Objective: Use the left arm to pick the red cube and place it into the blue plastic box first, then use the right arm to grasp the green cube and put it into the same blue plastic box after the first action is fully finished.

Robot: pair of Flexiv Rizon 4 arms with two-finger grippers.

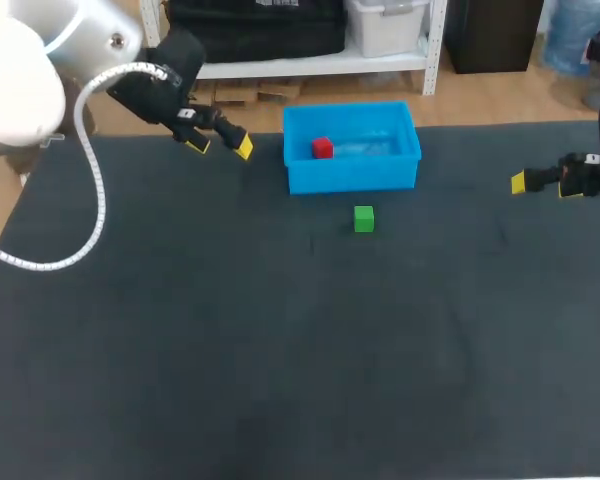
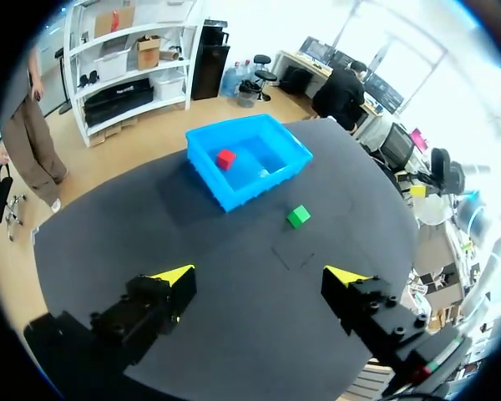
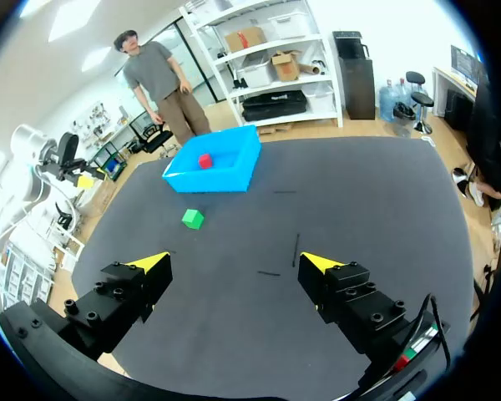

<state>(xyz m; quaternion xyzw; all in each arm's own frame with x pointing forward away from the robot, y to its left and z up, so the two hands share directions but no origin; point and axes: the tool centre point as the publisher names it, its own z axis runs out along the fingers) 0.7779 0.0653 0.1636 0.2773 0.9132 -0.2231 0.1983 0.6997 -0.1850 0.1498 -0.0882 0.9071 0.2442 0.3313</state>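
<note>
Right gripper (image 3: pixel 234 263), closest to the lens, is spread and empty; the green cube (image 3: pixel 192 219) sits ahead on the dark table (image 1: pixel 280 350), at 6 o'clock of the blue plastic box (image 1: pixel 350 175) already holding the red cube (image 1: pixel 322 148). I would descend straight, fingers square to two flat faces, closing gently lest it skid on the table. Room looks ample: cube clear of the box wall, left gripper (image 1: pixel 220 146), also spread and empty, at the box's 9 o'clock.

A cube (image 1: pixel 322 148) lies in the box (image 1: pixel 352 176) far back on the table (image 1: pixel 280 350), the other cube (image 1: pixel 364 219) just before the box.
</note>
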